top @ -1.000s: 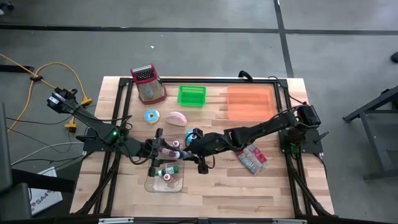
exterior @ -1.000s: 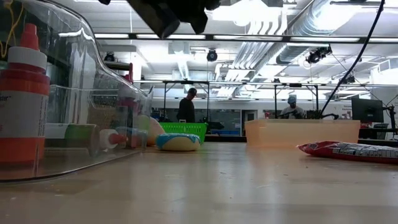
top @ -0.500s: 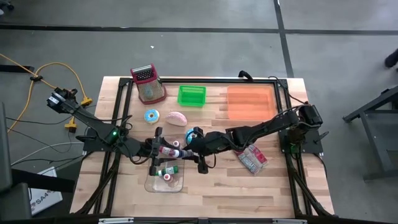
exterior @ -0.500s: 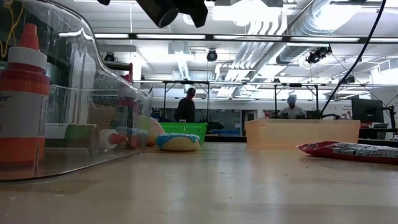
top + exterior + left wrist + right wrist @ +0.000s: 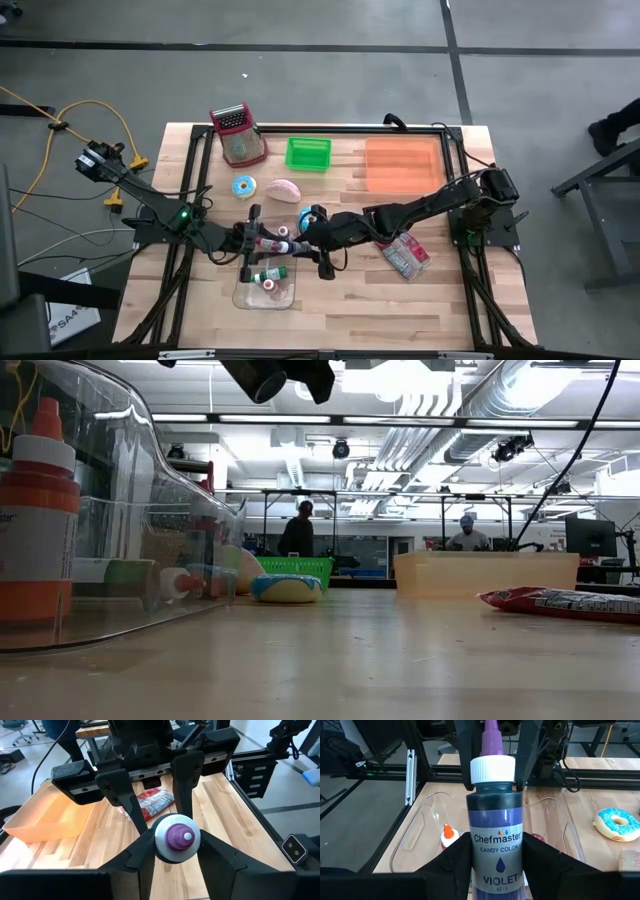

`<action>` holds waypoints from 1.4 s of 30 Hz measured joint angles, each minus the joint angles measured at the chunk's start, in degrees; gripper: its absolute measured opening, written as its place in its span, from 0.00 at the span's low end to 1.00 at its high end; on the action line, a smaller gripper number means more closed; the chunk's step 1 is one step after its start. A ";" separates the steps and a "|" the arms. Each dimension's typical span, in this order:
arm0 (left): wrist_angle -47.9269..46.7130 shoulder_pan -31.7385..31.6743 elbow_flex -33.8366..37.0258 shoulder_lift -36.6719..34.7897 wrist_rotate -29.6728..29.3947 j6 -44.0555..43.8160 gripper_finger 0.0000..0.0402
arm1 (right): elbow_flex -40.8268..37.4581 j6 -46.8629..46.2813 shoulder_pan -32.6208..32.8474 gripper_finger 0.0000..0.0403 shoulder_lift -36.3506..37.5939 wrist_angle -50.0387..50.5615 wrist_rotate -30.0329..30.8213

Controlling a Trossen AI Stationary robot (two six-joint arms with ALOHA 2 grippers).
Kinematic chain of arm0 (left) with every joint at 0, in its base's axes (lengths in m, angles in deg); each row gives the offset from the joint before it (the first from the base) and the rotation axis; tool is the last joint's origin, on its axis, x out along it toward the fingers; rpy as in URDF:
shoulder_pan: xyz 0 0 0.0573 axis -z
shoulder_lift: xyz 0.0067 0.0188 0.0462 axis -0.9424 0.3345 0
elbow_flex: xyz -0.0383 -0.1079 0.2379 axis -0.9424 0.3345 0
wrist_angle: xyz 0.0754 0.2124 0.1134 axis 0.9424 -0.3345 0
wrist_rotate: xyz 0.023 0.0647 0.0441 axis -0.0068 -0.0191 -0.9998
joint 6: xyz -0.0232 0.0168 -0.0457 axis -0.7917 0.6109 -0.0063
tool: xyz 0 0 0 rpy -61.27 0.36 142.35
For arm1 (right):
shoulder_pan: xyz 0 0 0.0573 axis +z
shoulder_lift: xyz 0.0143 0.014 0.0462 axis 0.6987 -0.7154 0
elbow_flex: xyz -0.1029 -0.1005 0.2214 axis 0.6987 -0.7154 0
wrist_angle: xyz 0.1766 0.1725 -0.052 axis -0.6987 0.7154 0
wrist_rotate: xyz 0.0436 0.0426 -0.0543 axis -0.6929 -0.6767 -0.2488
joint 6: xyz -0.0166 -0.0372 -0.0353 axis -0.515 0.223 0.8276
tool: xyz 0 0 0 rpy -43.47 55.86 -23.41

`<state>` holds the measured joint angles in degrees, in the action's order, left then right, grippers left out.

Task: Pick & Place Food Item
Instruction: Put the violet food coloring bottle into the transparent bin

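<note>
A violet candy-colour bottle (image 5: 495,840) with a white cap and purple tip hangs roughly level between my two grippers, above the clear tray (image 5: 245,296) near the table's front left. My right gripper (image 5: 300,238) comes from the table's right and is shut on the bottle's body. My left gripper (image 5: 260,241) comes from the left, its fingers closed in on the cap (image 5: 177,837). In the tray lie a green-capped bottle (image 5: 273,272) and an orange-tipped one (image 5: 448,835). My left gripper has the bottle's white cap (image 5: 161,840) between its two fingers, one on each side. The fingers come level from the table's left, along the bottle, whose tip points at the wrist. My right gripper pinches the bottle's body at its bottom end (image 5: 475,870) between its two fingers. They come from the table's right, slanting slightly down, along the bottle. The bottle sticks out past the fingertips, lifted clear above the tray.
A blue donut (image 5: 243,187), a pink item (image 5: 285,189), a green basket (image 5: 308,153), a red grater-like basket (image 5: 238,135) and an orange bin (image 5: 402,165) stand toward the far side. A red snack bag (image 5: 405,255) lies just in front of my right arm. People show beyond the table.
</note>
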<state>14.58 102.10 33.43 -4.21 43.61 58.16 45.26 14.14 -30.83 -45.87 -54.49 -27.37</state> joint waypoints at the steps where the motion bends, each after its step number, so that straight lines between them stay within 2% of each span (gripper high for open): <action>1: 0.00 0.00 0.00 0.00 0.00 0.02 0.30 | 0.00 -0.01 0.00 0.35 0.00 0.00 0.00; 11: 0.04 0.00 0.00 0.00 0.07 -0.56 0.29 | 0.00 -0.01 -0.06 0.37 -0.02 0.00 -2.05; 24: -2.64 0.00 0.00 -1.41 0.24 -3.76 0.29 | 0.02 0.27 -0.13 0.54 -0.07 4.87 -1.60; 30: -10.22 0.06 0.00 -2.75 0.00 -11.27 0.29 | 0.02 -0.20 -0.03 0.58 -0.07 10.11 -1.68; 34: -15.84 1.03 0.00 -3.02 -0.16 -18.27 0.29 | 0.02 -1.15 0.00 0.58 -0.07 12.16 -3.94; 42: -22.12 5.00 0.69 -2.98 -1.54 -29.86 0.29 | 0.02 -4.96 0.02 0.58 -0.07 14.86 -5.87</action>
<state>-7.54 107.10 34.12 -7.18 42.07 28.30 45.28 9.18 -30.80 -45.94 -39.63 -33.23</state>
